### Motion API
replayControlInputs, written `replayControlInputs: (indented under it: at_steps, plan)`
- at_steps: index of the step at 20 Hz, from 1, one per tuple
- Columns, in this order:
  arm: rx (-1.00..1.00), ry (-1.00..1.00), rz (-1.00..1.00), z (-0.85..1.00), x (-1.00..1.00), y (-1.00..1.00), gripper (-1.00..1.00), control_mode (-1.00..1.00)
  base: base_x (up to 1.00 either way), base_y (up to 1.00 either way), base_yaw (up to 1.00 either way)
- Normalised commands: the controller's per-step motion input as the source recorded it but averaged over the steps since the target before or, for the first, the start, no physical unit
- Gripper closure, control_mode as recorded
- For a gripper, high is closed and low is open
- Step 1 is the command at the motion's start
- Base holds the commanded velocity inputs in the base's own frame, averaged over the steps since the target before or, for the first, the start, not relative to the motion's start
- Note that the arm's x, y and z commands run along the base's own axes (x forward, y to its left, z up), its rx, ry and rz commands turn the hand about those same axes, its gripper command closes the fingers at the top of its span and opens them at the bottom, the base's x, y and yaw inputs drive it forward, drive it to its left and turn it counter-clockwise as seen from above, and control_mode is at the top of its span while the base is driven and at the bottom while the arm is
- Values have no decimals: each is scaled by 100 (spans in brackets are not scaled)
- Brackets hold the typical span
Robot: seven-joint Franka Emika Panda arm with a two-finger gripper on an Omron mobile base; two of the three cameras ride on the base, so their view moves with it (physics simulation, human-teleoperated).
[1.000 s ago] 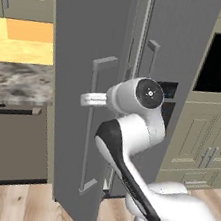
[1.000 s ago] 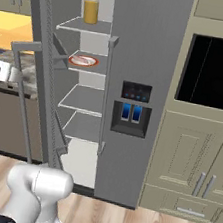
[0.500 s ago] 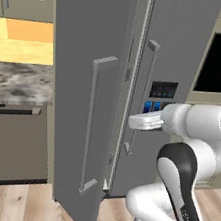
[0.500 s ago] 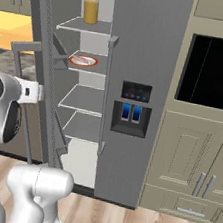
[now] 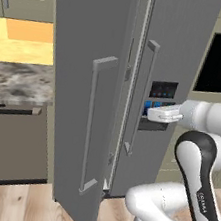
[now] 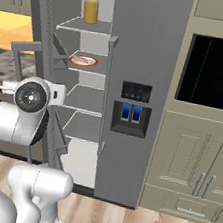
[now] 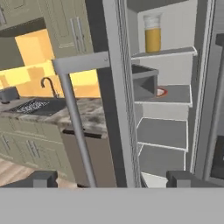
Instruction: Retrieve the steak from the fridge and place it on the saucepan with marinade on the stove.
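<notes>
The fridge stands with its left door swung open. On a middle shelf lies the steak, a pinkish slab on a white, red-rimmed plate. In the hand view that plate peeks out behind a door bin. My gripper is open with nothing between its fingers, out in front of the fridge and well short of the shelves, looking past the open door's edge. My white hand hangs before the dispenser door. The saucepan, marinade and stove are out of view.
A tall jug of orange juice stands on the top shelf. The open door's bar handle juts out left of the hand. A speckled counter and a sink faucet lie to the left. A black wall oven is on the right.
The hand has swung right, from the open door's handle across to the front of the dispenser door. The jaws have spread a little wider. The door stays open.
</notes>
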Motion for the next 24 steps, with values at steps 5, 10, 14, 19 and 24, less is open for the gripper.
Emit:
replayControlInputs:
  at_steps: [5, 10, 14, 19, 24]
  plan:
    - [11, -10, 18, -25, 35, -3, -100, -100, 0, 0, 0]
    - [0, -9, 16, -21, 62, 0, -100, -100, 0, 0, 0]
    - [0, -10, 11, -21, 69, 0, -100, -100, 0, 0, 0]
    - [0, -11, 6, -20, 73, 0, -100, -100, 0, 0, 0]
    - [0, -7, 2, -21, 79, 1, -100, -100, 0, 0, 0]
